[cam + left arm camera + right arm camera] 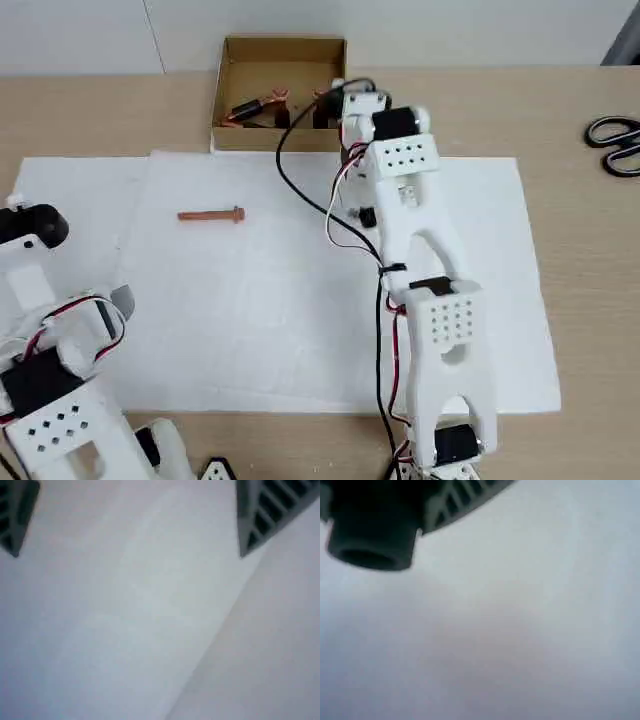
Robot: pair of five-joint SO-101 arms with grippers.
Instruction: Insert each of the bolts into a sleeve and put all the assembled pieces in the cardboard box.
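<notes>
While the left fingers (255, 515) stand wide apart with nothing between them, hanging close over the white paper (250, 320), the right fingers (465, 497) are closed on a black sleeve (370, 537). The sleeve's open end points away from the wrist, and one ribbed finger lies against its side. The other finger is hidden behind the dark mass above the sleeve.

From above, the right arm (410, 200) stretches forward across the paper. Its tip is at the near right corner of the box (283, 43), partly over the rim. The left arm (50, 400) is folded back at the near left corner of the paper, well apart from the box.

One copper bolt (210, 214) lies flat on the paper, bare, its head toward the right arm. It is in front of the box and between the two arms, touching neither.

Inside the box, assembled pieces (255, 105) of copper and black rest on the floor. One lies toward the left wall and another close beside the right arm's tip.

Box and paper sit on a wooden counter (560, 110). A pair of scissors (615, 143) lies at the counter's far right edge, off the paper.
</notes>
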